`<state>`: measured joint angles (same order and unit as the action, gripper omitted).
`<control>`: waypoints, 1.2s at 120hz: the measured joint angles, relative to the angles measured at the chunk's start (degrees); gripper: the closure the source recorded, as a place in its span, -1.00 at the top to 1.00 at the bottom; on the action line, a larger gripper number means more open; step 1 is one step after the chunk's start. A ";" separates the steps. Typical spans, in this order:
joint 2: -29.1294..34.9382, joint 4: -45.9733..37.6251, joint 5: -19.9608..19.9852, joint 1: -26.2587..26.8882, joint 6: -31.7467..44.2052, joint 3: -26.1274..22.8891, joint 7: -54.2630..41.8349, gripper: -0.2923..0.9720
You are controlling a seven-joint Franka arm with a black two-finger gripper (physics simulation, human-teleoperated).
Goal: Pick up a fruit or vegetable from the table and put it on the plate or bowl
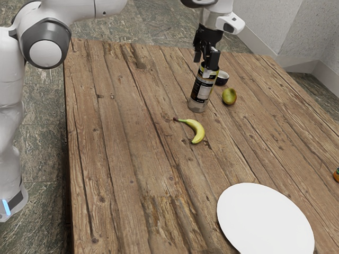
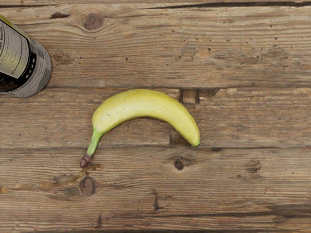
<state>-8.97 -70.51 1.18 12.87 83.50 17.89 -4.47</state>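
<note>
White plate (image 1: 265, 219) sits at the near corner of the table (image 1: 122, 174), with its face plain white. A small dark bowl (image 1: 223, 78) stands at the far side, just behind the bottle (image 1: 202, 90); I can't tell what's inside it.

The bottle is upright, with a grey lower part and a black-and-white label. The print is too small to read in either view.

The banana (image 1: 195, 129) lies flat on the table, near the bottle's base but apart from it, with its stem pointing towards the exterior view's left. It's well apart from the plate, with bare planks between the two. In the wrist view the banana (image 2: 146, 109) is right under the hand.

A yellow-green round fruit (image 1: 229, 96) lies just beside the bottle, towards the exterior view's right. A small orange thing (image 1: 336, 174) is cut off at the exterior view's right edge, so I can't identify it.

The pincer (image 1: 208, 57) hangs high above the table, and in the exterior view it overlaps the bottle's top. Its fingers look parted and it grips nothing.
</note>
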 joint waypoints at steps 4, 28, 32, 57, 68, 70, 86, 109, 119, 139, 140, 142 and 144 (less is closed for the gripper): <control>-0.06 0.00 0.16 0.03 -0.03 0.11 -0.03 0.54; -0.12 0.00 1.06 -0.19 -0.18 0.72 -0.19 0.54; -0.12 0.00 1.11 -0.19 -0.20 0.73 -0.22 0.54; -0.12 0.00 1.28 -0.18 -0.25 0.74 -0.36 0.54; -0.12 0.00 1.29 -0.18 -0.26 0.74 -0.39 0.54; -0.12 0.00 1.29 -0.18 -0.26 0.74 -0.40 0.54; -0.12 0.00 1.33 -0.18 -0.28 0.74 -0.44 0.54; 4.37 4.78 1.42 -0.33 -0.89 0.26 -0.42 0.54; 6.36 8.81 2.49 -3.17 -1.09 -4.67 -0.41 0.54; 7.60 9.37 3.79 -1.04 -2.02 -12.99 -0.36 0.54; 7.59 9.35 3.81 -0.56 -2.16 -13.05 -0.36 0.54; 7.57 9.32 3.83 0.44 -2.46 -13.13 -0.35 0.54; 7.56 9.23 3.86 1.43 -2.76 -13.18 -0.35 0.54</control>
<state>-1.41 -61.28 5.03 14.30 80.74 4.71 -4.82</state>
